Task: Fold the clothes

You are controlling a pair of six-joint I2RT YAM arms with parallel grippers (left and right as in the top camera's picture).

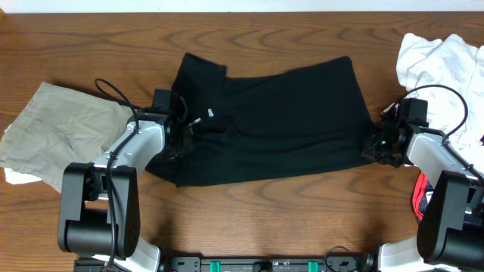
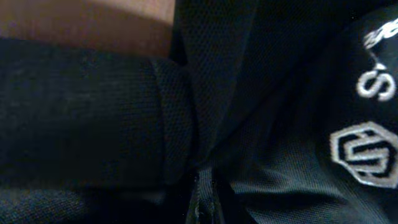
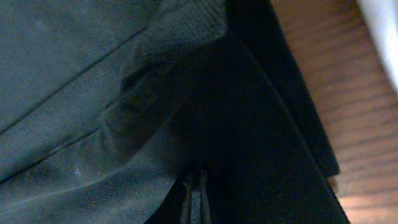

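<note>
Overhead view: the black shirt (image 1: 280,121) is seen spread across the middle of the wooden table (image 1: 265,219), lying roughly flat with its left part doubled over and its white chest logo (image 1: 209,114) turned up. The left gripper (image 1: 186,130) is set at the shirt's left edge and the right gripper (image 1: 373,145) at its right edge, so that the garment is spanned by the 2 arms. In both wrist views black fabric is seen gathered into fingertips drawn together, and each pair of jaws is judged to be clamped on the shirt. The step in hand is taken to be a 2-handed fold of this shirt. The next move would call for both grippers to be opened and the shirt let go. A khaki garment (image 1: 60,132) lies at the table's left end, close beside the shirt, and a white garment (image 1: 446,57) is heaped at the far right corner, near the right arm. The surface is bare grained wood; nothing of the room beyond it is shown.
</note>
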